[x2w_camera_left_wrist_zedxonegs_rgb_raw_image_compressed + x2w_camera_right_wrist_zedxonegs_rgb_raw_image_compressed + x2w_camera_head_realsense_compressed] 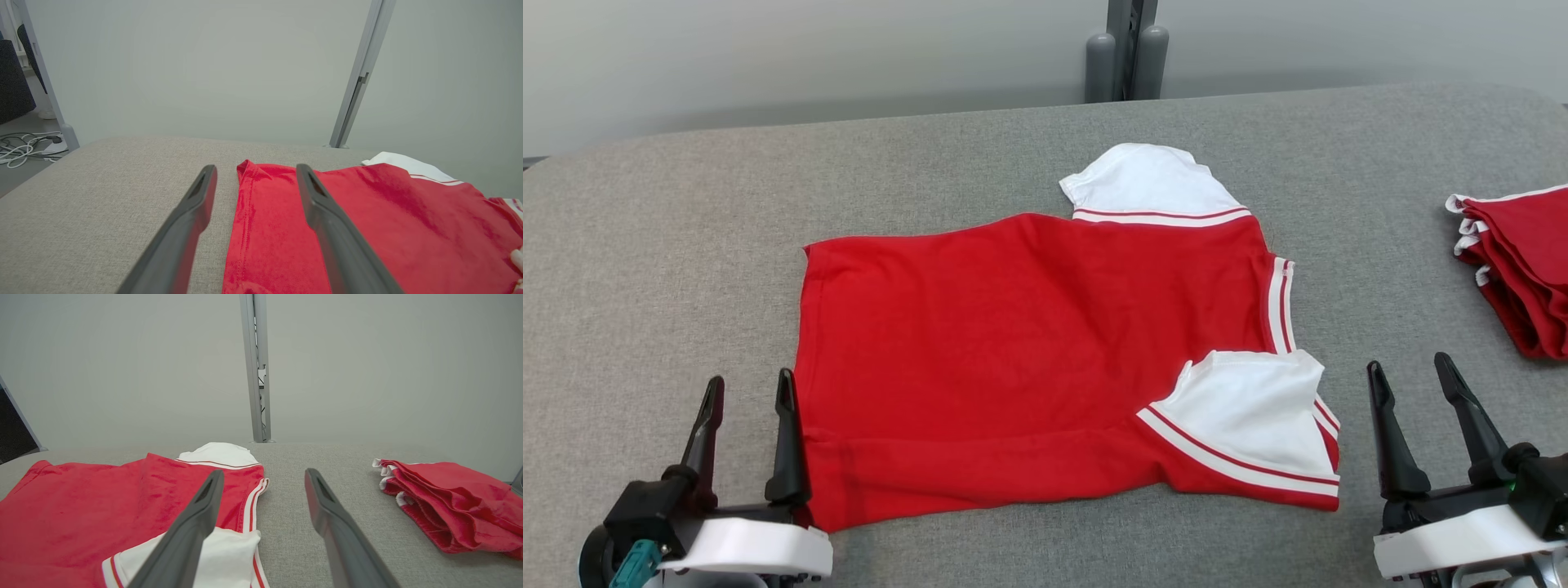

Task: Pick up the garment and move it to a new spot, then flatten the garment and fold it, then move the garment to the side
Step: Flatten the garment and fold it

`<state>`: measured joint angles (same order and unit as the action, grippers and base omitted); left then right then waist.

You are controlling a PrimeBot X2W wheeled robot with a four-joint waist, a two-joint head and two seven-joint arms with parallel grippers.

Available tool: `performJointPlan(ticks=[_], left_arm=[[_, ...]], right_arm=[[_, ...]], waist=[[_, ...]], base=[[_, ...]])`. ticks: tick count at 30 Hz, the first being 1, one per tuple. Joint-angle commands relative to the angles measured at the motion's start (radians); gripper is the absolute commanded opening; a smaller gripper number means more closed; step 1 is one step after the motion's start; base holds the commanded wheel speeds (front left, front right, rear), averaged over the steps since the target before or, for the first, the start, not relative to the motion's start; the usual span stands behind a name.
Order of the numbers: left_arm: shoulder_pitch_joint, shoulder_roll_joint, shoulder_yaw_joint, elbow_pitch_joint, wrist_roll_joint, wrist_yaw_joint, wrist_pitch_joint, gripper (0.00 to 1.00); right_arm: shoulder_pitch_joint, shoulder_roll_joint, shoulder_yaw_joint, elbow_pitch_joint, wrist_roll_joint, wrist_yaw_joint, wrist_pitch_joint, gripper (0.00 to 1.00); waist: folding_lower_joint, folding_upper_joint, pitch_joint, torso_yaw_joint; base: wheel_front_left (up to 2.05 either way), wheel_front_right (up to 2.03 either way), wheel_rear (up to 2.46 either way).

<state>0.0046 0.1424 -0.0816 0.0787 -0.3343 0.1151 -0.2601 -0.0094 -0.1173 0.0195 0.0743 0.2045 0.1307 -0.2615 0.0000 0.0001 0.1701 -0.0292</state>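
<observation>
The grey fabric-covered table (pixel 645 269) spans the work area in front of the robot. The garment (pixel 1029 351), a red shirt with white sleeves trimmed in red and white stripes, lies spread out at the centre of the table, with its hem toward 9 o'clock. Its far sleeve (pixel 1147 184) projects at 1 o'clock. Its near sleeve (pixel 1254 408) lies at the corner of the body at 4 o'clock. A stack of folded red garments (pixel 1523 261) rests on the table at 3 o'clock, well apart from the shirt. The left gripper (pixel 750 377) is positioned at 8 o'clock, at the near hem corner, with its two dark fingers spread wide apart. In the left wrist view, the inner finger sits over the red cloth and the outer finger over bare table. The right gripper (pixel 1408 362) is positioned at 4 o'clock, just beside the near sleeve, with its fingers likewise spread wide. A grey post (pixel 1125 49) stands behind the table at 12 o'clock. Loose cables (pixel 24 149) lie on the floor off the table's left end, toward 10 o'clock.
</observation>
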Motion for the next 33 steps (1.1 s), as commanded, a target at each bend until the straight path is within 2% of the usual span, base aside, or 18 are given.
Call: performJointPlan(ticks=[1,10,22,33], left_arm=[[0.007,0.005,0.005,0.004,0.01,-0.003,-0.004,1.0],[0.015,0.004,0.009,0.042,0.009,-0.017,-0.005,1.0],[0.035,-0.043,0.031,0.25,-0.047,-0.062,-0.006,1.0],[0.016,-0.067,0.038,0.386,-0.1,-0.118,0.002,1.0]], right_arm=[[0.004,-0.001,-0.003,-0.002,0.0,0.0,-0.004,1.0],[0.009,0.006,0.003,0.021,0.006,0.0,0.009,1.0],[0.034,0.033,0.041,0.261,0.056,0.0,0.006,1.0],[-0.029,0.035,0.105,0.386,0.102,0.0,0.0,1.0]], waist=[[0.0,-0.0001,-0.001,0.0],[0.0,-0.0001,0.001,0.005],[0.0,-0.0001,0.035,0.019],[0.0,-0.0001,0.045,0.026]], base=[[0.0,0.0,0.0],[0.0,0.0,0.0],[0.0,0.0,0.0],[0.0,0.0,0.0]])
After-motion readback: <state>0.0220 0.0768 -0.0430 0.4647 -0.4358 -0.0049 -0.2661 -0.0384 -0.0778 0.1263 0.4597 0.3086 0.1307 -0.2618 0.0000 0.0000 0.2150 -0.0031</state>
